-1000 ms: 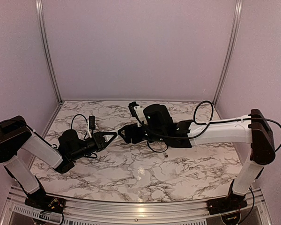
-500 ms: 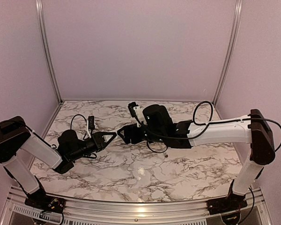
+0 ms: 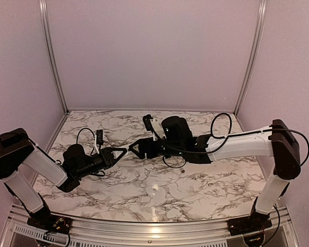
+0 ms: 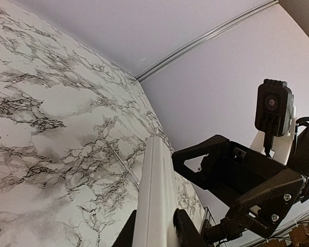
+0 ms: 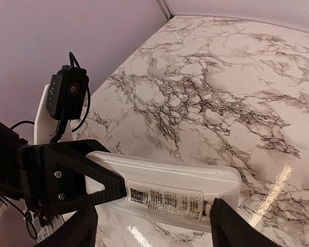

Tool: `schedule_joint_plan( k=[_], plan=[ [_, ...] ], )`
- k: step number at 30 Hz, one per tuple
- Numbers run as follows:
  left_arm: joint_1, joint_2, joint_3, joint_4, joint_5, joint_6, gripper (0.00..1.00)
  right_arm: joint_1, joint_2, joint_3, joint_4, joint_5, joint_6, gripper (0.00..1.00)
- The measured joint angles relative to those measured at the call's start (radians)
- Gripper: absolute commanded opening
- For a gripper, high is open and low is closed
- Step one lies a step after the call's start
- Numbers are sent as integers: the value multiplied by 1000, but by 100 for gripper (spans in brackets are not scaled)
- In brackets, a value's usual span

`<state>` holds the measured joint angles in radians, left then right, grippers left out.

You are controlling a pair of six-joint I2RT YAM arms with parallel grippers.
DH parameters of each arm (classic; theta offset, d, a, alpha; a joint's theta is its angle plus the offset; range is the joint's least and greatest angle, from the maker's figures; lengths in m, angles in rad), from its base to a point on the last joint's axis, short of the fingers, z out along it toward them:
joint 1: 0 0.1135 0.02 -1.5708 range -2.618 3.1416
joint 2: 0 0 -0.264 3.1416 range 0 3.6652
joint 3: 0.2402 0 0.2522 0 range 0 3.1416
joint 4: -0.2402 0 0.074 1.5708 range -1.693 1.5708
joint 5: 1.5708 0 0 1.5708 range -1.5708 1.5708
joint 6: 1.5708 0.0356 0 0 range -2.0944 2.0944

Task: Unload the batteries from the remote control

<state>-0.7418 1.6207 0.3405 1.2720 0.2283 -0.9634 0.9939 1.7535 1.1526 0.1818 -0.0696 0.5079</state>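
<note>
My left gripper (image 3: 118,153) is shut on the slim white remote control (image 3: 124,151) and holds it above the table, its free end pointing at my right gripper (image 3: 138,149). In the left wrist view the remote (image 4: 155,185) stands edge-on between my fingers (image 4: 188,231). In the right wrist view its back faces the camera, with a printed label on the closed cover (image 5: 167,199). My right gripper (image 5: 152,226) is open, and one finger (image 5: 237,226) sits close to the cover's end. The batteries are hidden.
A thin grey line shows on the marble table (image 3: 159,188) beyond the remote. Purple walls with metal rails (image 3: 51,56) close in the back and sides. Black cables loop off both wrists.
Both grippers have sunk slightly and stay close together. The remote remains in my left gripper. The right wrist has turned a little.
</note>
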Motion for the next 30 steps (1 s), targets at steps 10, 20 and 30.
schedule_joint_plan(
  k=[10, 20, 30],
  plan=[
    [0, 0, -3, -5, 11, 0, 0, -38, -11, -50, 73, -113, 34, 73],
    [0, 0, -8, -5, 25, -2, 0, -45, -19, -71, 94, -145, 41, 73],
    [0, -16, -26, -4, 29, 2, 0, -46, -19, -84, 117, -174, 43, 73]
  ],
)
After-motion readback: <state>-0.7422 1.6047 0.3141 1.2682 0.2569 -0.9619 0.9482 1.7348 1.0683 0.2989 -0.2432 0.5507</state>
